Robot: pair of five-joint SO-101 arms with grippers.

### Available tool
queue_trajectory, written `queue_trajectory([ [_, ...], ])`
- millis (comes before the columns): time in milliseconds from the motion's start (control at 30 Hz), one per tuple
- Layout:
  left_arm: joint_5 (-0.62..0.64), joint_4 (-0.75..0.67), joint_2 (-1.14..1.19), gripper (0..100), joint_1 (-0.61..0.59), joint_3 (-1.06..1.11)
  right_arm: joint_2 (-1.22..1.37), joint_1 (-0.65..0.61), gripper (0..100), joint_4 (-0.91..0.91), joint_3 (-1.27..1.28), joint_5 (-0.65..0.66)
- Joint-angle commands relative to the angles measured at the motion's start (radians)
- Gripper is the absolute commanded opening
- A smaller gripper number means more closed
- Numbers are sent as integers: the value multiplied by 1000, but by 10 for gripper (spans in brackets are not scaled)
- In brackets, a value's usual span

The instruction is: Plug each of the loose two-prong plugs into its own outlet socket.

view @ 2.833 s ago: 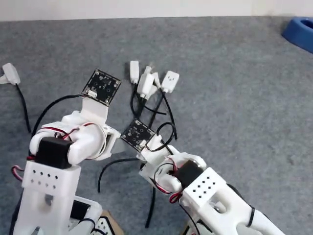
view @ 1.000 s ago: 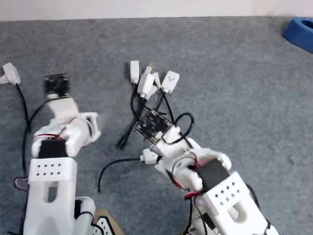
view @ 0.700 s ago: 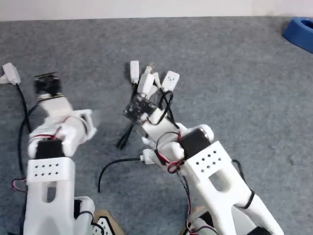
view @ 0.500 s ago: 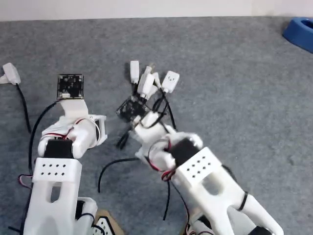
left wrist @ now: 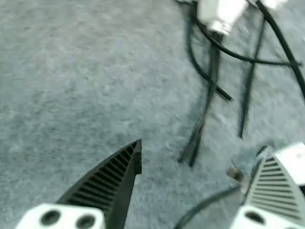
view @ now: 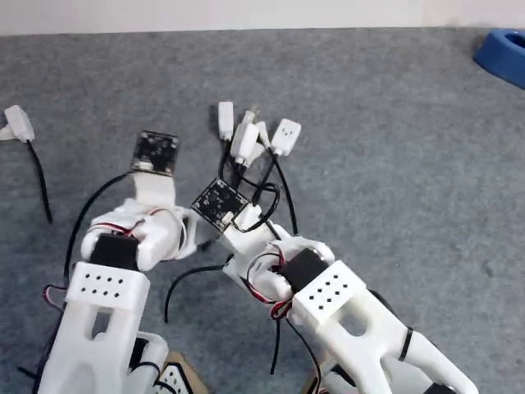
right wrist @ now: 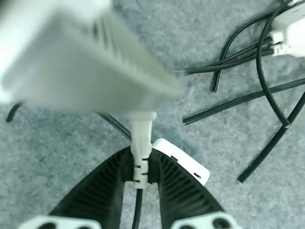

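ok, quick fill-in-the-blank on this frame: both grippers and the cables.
1. The right gripper is ____ on a white plug.
2. The left gripper is ____ and holds nothing.
3. The cables lying on the grey carpet are ____ in colour.
Missing words: shut; open; black.

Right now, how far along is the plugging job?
Done: one pair looks joined, far left; the pile lies loose. In hand: the right hand is shut on one plug. The left hand is open, empty. Left: every other pairing.
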Motion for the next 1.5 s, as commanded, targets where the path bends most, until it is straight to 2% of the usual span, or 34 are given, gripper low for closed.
queue_trajectory([
  [0, -14, 29, -5, 364, 42, -39, -33, 16, 8, -8, -48, -17],
  [367, -34, 11, -1, 364, 44, 5, -180, 39, 8, 203, -194, -9],
  [500, -34, 14, -1, 364, 45, 5, -174, 96, 8, 283, -302, -9],
  [767, -34, 14, -1, 364, 45, 5, -130, 108, 8, 305, -351, -9],
  [933, -31, 8, -8, 364, 13, 4, -128, 110, 8, 318, -334, -6],
  [1200, -11, -55, -8, 364, -84, 4, -128, 130, 8, 401, -315, 97],
  [1300, 41, -58, -8, 364, -113, -1, -127, 157, 9, 389, -274, 115],
  [1367, 68, -91, -8, 364, -133, 4, -127, 148, 9, 317, -206, 109],
  [1467, 66, -132, -1, 364, -145, 24, -127, 127, 9, 170, -101, 29],
])
